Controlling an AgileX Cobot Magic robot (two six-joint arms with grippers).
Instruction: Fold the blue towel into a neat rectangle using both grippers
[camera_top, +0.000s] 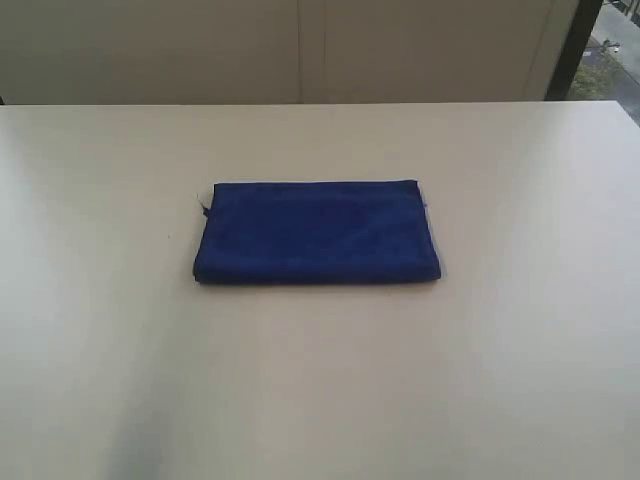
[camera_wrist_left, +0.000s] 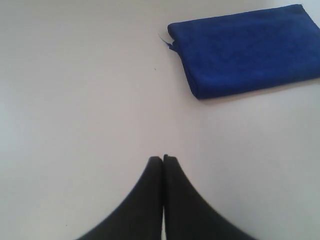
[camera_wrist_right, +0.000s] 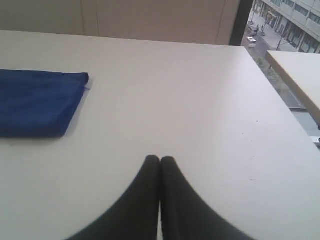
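Well, the blue towel (camera_top: 318, 232) is lying flat near the middle of the pale table (camera_top: 320, 400), folded into a tidy rectangle. The left gripper (camera_wrist_left: 163, 159) is hanging over bare tabletop, well apart from one short edge of the towel, its jaws pressing together on nothing. The right gripper (camera_wrist_right: 160, 159) is sitting off the opposite end, jaws meeting tip to tip, empty.

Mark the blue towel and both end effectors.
blue towel (camera_top: 318, 232), exterior view, centre of top face
left end effector (camera_wrist_left: 163, 159), left wrist view, between fingertips
right end effector (camera_wrist_right: 160, 159), right wrist view, between fingertips
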